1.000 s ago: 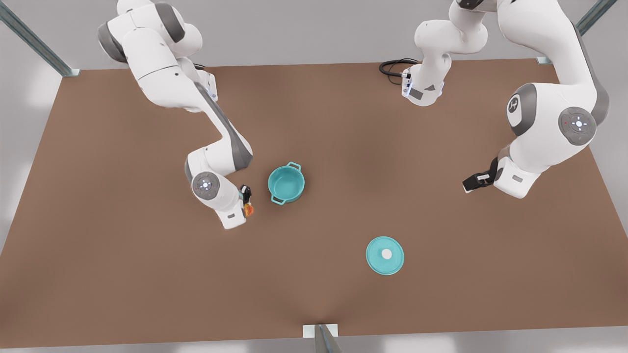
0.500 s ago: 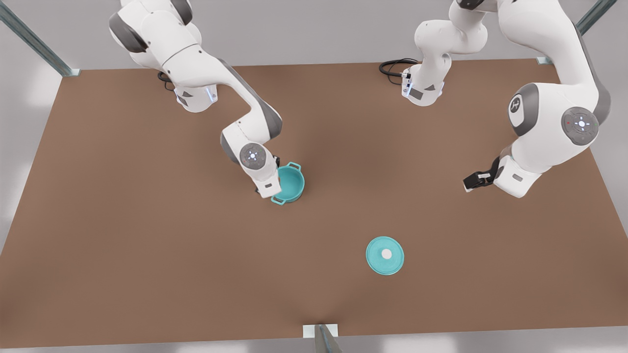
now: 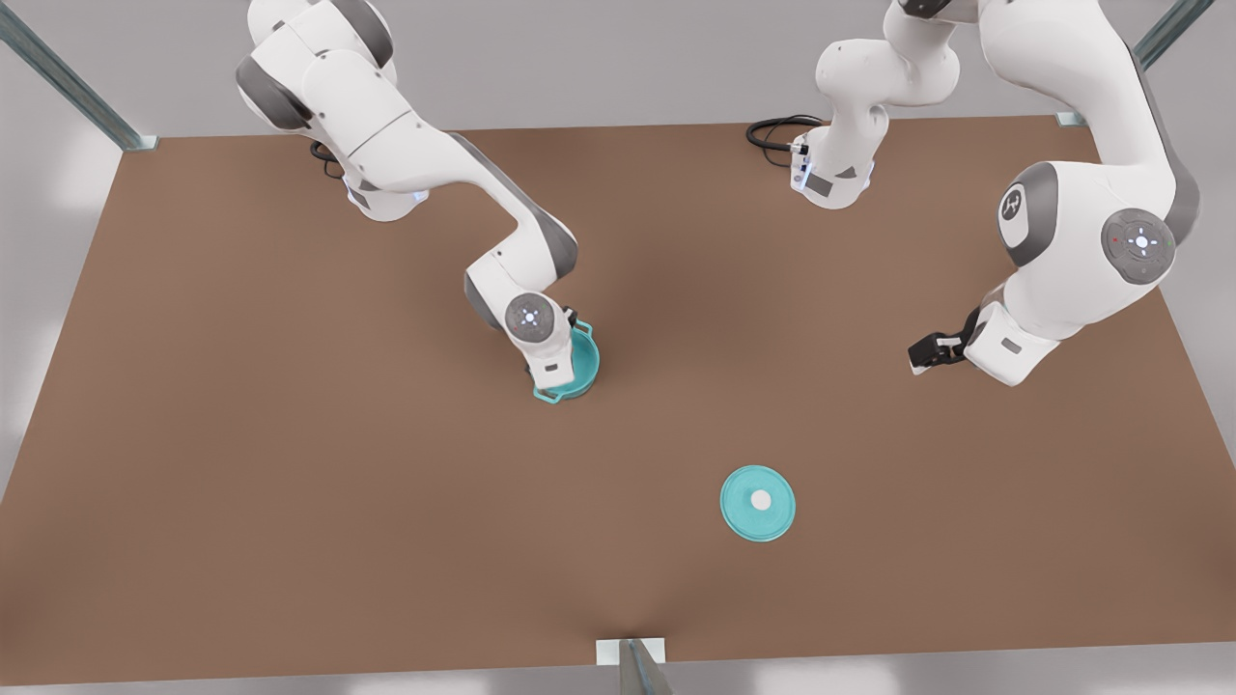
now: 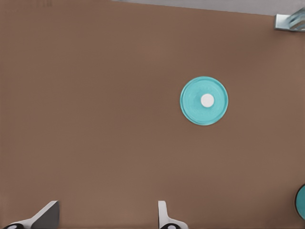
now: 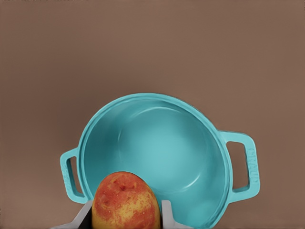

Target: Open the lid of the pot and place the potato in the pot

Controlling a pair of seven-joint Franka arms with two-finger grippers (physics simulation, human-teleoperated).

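Observation:
The teal pot stands open on the table, with its two loop handles on opposite sides. My right gripper hangs over the pot's rim, shut on the potato, an orange-red lump with yellow patches. In the front view the right arm's wrist covers most of the pot. The teal pot lid with its white knob lies flat on the table, well away from the pot toward the front edge. My left gripper waits at the front view's right, open, high above the table and off to one side of the lid.
A black cable lies by the arm base at the back of the brown table. Metal frame posts stand at the back corners, and a bracket sits at the middle of the front edge.
The right arm has carried the potato from beside the pot toward the front view's right, over the pot's rim. The left arm has barely shifted, and the lid has stayed put.

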